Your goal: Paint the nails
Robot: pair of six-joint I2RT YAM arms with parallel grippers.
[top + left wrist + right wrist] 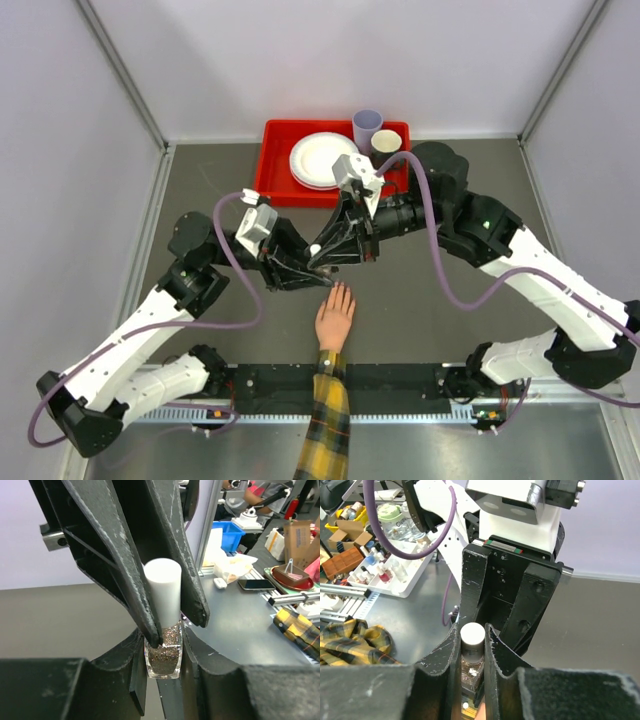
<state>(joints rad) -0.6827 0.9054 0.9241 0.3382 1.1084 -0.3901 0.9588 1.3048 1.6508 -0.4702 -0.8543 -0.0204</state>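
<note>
Gripping the glass bottle (pixel 163 666) low with left pincer (pixel 163 655), clamped tight; pinching its white cap (pixel 163 587) with right pincer (pixel 472 645), closed on it. Look for the nails (pixel 341 289) at 6 o'clock from both, on the hand (pixel 335 320) lying on the counter (pixel 400 320). Probably tiny, stiff: never grasp, touch lightly.

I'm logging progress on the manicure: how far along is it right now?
Done: the left gripper grips the glitter polish bottle by its glass body. In hand: the right gripper is closed on the white cap, which sits on the bottle. Left: uncapping and apparently all the painting; the hand lies flat on the table, and its nails are too small in the top view to show any polish.
</note>
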